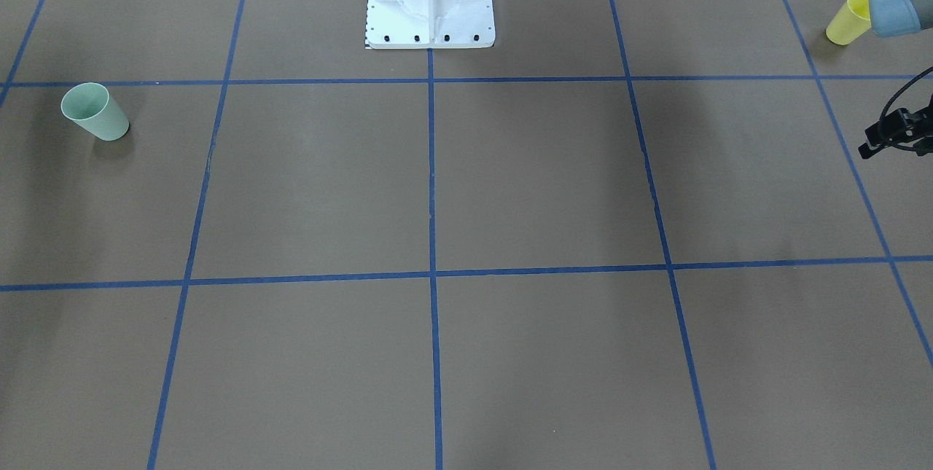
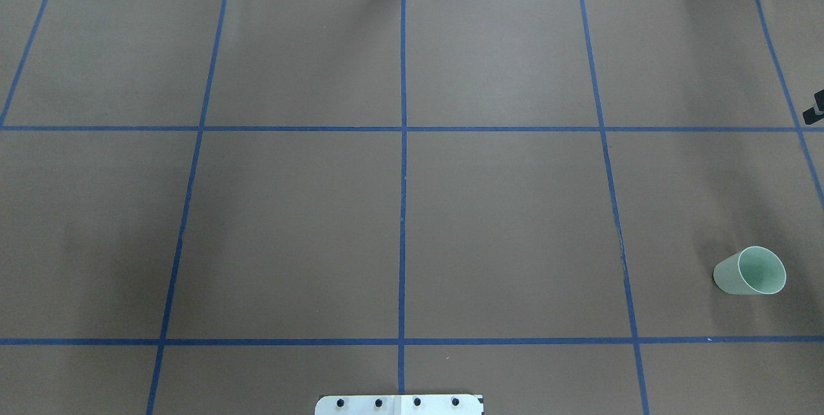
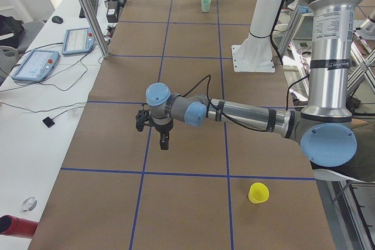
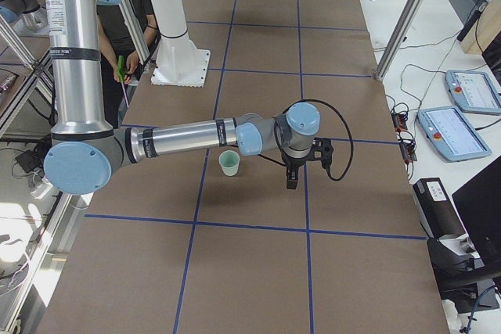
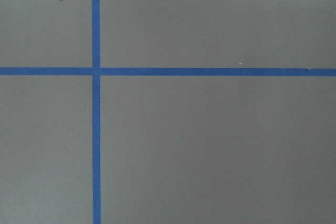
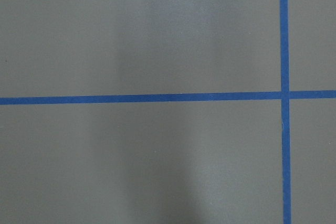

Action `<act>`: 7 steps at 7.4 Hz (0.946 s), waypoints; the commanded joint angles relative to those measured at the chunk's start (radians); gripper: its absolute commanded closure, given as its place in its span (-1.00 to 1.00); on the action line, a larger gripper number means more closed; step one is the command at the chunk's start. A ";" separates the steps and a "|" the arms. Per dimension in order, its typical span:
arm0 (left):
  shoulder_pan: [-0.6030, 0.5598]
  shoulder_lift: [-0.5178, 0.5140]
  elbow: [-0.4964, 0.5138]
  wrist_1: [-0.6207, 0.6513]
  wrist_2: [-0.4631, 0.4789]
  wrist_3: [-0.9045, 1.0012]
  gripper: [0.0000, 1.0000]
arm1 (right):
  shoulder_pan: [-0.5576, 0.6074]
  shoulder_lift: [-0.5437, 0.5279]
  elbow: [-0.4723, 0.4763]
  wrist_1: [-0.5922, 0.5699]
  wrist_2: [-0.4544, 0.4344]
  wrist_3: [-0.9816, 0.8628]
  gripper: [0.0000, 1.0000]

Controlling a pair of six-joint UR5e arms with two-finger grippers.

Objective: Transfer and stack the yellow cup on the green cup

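The yellow cup (image 1: 845, 20) stands upright near the robot's left end of the table, partly behind a left arm joint; it also shows as the yellow cup (image 3: 258, 192). My left gripper (image 3: 164, 143) points down over bare table, well away from it, holding nothing; whether it is open I cannot tell. The green cup (image 2: 750, 271) stands upright at the other end, mouth up. Just beyond the green cup (image 4: 228, 163), my right gripper (image 4: 292, 183) hangs fingers down, apart from it, state unclear. Both wrist views show only table and blue tape.
The white robot base (image 1: 430, 0) stands at the table's middle edge. Blue tape lines (image 2: 403, 145) divide the brown surface into squares. A side bench holds control tablets (image 3: 35, 65) and cables. A person (image 4: 125, 25) stands behind the robot. Metal posts (image 4: 407, 21) flank the far edge.
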 commanded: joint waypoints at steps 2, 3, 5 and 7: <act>0.005 0.010 -0.036 -0.006 -0.003 -0.245 -1.00 | 0.000 -0.005 0.015 0.001 0.001 -0.001 -1.00; 0.008 0.010 -0.054 -0.015 0.001 -0.404 -1.00 | -0.001 -0.002 0.021 0.001 -0.001 -0.001 -1.00; 0.009 0.104 -0.054 -0.135 0.041 -0.530 -1.00 | -0.004 0.014 0.015 0.001 -0.002 -0.001 -1.00; 0.011 0.120 -0.056 -0.170 0.109 -0.718 -1.00 | -0.023 0.015 -0.002 0.000 0.001 -0.002 -1.00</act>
